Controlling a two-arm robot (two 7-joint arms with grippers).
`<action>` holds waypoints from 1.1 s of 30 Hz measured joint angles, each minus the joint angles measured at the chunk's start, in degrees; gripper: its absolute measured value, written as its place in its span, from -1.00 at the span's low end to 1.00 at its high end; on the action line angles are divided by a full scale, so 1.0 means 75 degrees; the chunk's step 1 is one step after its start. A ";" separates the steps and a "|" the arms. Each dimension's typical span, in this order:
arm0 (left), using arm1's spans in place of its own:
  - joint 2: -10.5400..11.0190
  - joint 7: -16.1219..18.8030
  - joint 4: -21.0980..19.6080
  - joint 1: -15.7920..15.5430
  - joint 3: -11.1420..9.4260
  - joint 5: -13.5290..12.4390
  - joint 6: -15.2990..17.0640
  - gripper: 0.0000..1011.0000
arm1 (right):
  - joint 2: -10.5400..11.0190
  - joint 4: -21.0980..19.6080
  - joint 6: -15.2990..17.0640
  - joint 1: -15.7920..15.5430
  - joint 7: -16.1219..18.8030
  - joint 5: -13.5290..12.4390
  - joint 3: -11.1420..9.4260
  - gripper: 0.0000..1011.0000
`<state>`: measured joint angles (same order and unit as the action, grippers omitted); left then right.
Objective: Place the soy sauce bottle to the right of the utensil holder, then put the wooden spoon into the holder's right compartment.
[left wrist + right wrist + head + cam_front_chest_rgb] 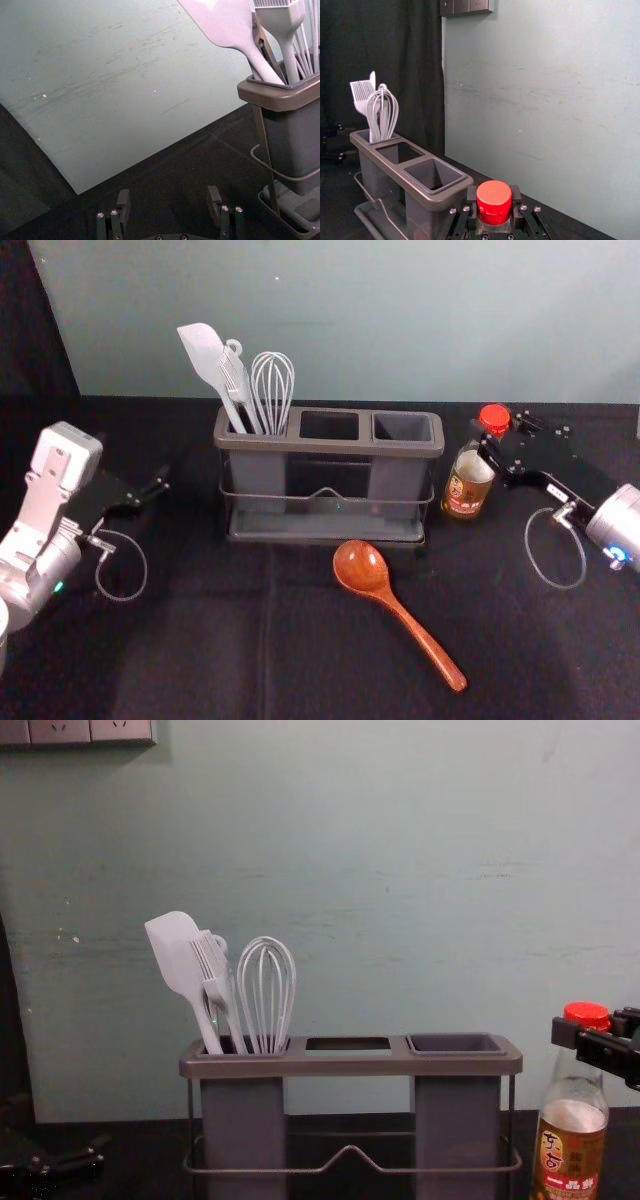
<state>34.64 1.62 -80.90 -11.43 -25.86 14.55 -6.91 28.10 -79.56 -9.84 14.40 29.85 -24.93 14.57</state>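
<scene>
The soy sauce bottle (468, 486) is at the middle right of the head view, just beside the utensil holder (258, 443). The right hand (494, 196) is closed around its neck (576, 1068). It looks hard and smooth, and may be heavy, slippery and easy to break, so grip under the red cap (494, 417). The left hand (169, 196), at the left, is open.

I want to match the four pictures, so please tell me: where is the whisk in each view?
Head view: whisk, upper part, left of centre.
Left wrist view: cut off by the picture's edge, beside the pastry brush.
Right wrist view: in the compartment farthest from the red cap.
Chest view: left of centre.
Shared landmark: the utensil holder it stands in.
</scene>
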 joint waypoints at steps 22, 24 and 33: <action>0.0000 0.0000 0.0000 0.0000 0.0000 0.0000 0.0000 0.99 | -0.0295 0.0598 -0.0413 0.0206 0.0160 0.0228 0.0067 -0.25; 0.0000 0.0000 0.0000 0.0000 0.0000 0.0000 0.0000 0.99 | -0.0311 0.0614 -0.0434 0.0208 0.0162 0.0253 0.0064 -0.25; 0.0000 0.0000 0.0000 0.0000 0.0000 0.0000 0.0000 0.99 | -0.0327 0.0624 -0.0440 0.0205 0.0135 0.0280 0.0051 -0.25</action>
<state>34.65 1.62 -80.90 -11.43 -25.86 14.55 -6.91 25.64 -74.88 -13.14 15.94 30.86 -22.83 14.95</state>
